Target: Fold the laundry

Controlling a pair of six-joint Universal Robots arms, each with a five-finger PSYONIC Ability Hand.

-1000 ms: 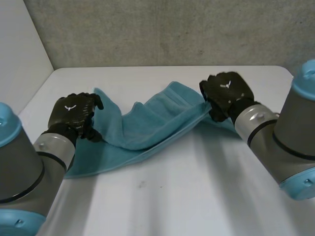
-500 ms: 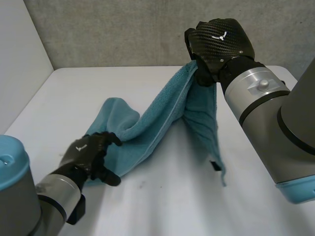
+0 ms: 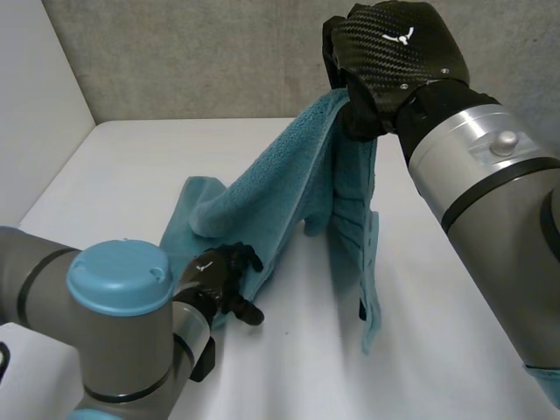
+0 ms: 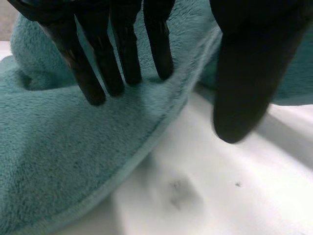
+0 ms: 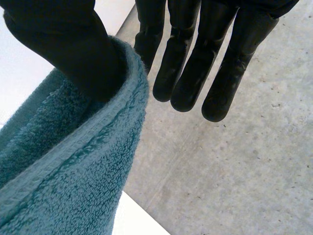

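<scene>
While right hand [image 3: 394, 66] pinches towel [image 3: 282, 184], left hand [image 3: 219, 276] moves over it

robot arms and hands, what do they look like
The left arm and right arm are thick grey tubes with round light-blue caps. The right hand is black with a carbon-weave back and a small white logo; the left hand is black with the same white mark.

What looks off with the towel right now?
The towel hangs bunched and twisted from the right hand, pinched at one edge, while the left hand moves over its lower end on the table.
</scene>
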